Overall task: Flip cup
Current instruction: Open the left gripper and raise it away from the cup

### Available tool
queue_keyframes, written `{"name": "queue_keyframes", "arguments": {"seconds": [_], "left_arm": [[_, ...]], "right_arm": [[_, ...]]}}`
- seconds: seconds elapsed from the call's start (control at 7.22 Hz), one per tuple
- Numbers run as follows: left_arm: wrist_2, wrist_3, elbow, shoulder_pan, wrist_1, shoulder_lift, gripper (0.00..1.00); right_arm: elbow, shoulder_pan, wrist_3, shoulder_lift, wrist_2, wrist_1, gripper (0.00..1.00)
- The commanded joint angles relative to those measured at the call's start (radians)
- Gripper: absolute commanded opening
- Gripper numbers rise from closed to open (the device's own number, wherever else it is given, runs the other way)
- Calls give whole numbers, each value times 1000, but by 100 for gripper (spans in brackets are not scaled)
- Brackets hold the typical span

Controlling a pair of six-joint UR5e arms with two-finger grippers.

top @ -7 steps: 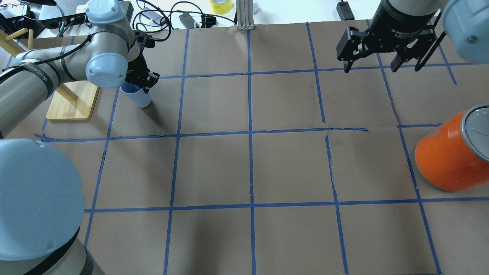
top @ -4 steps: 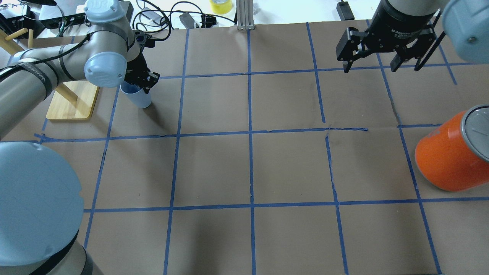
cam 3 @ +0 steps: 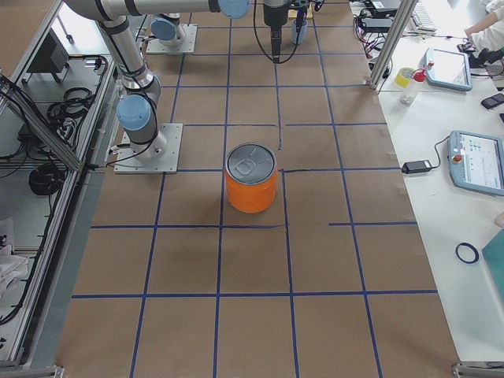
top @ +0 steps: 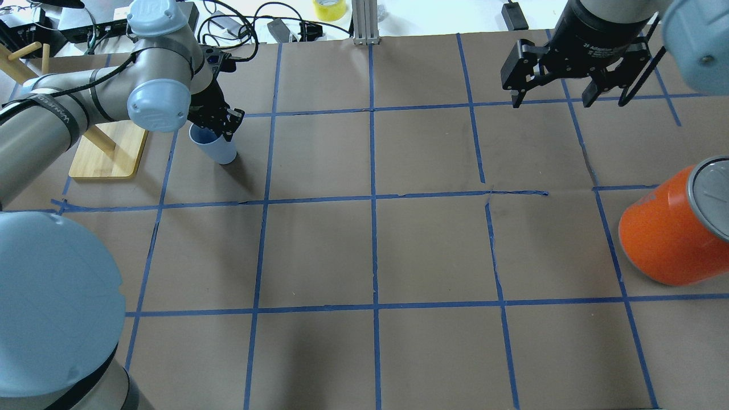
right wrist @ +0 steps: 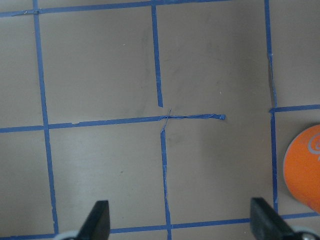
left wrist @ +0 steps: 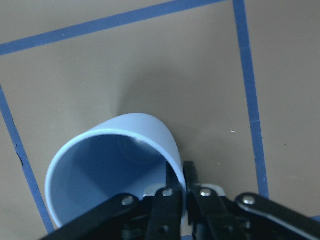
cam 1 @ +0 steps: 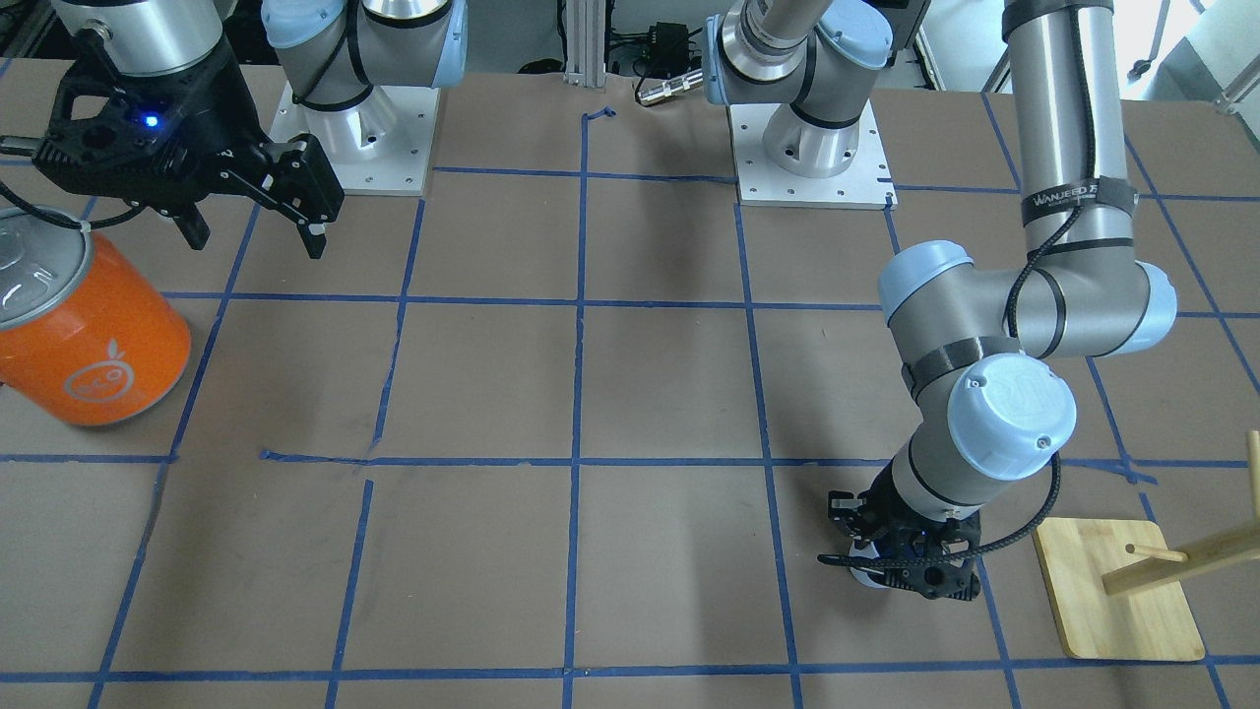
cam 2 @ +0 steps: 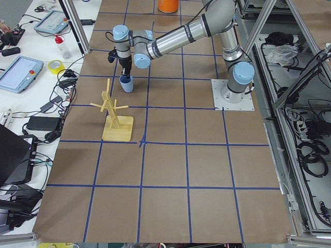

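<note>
The cup (top: 219, 151) is a small pale blue tumbler at the far left of the table, mouth up and slightly tilted. My left gripper (top: 218, 126) is shut on the cup's rim, one finger inside and one outside, as the left wrist view shows (left wrist: 183, 192), with the blue-grey inside of the cup (left wrist: 110, 170) below it. The front view shows the same gripper (cam 1: 901, 571) over the cup (cam 1: 864, 575). I cannot tell whether the cup's base touches the table. My right gripper (top: 552, 101) is open and empty, hovering at the far right, also seen in the front view (cam 1: 256, 239).
A big orange can (top: 669, 233) with a silver lid stands at the right edge, near the right gripper. A wooden rack on a bamboo base (top: 108, 149) stands just left of the cup. Cables and a yellow tape roll (top: 329, 8) lie beyond the far edge.
My left gripper has moved a little to the right and toward the robot with the cup in it. The right arm has barely moved.
</note>
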Motion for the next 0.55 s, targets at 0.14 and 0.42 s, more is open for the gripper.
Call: {"name": "queue_keyframes", "arguments": {"seconds": [0.14,0.42], "left_arm": [[-9,-32,27,-18,-102,107,100],[7,-97,86,-93,-326,248,100]], "right_arm": [[0,0,0,0,-3,1,100],[0,0,-3,1,-5,1,100]]}}
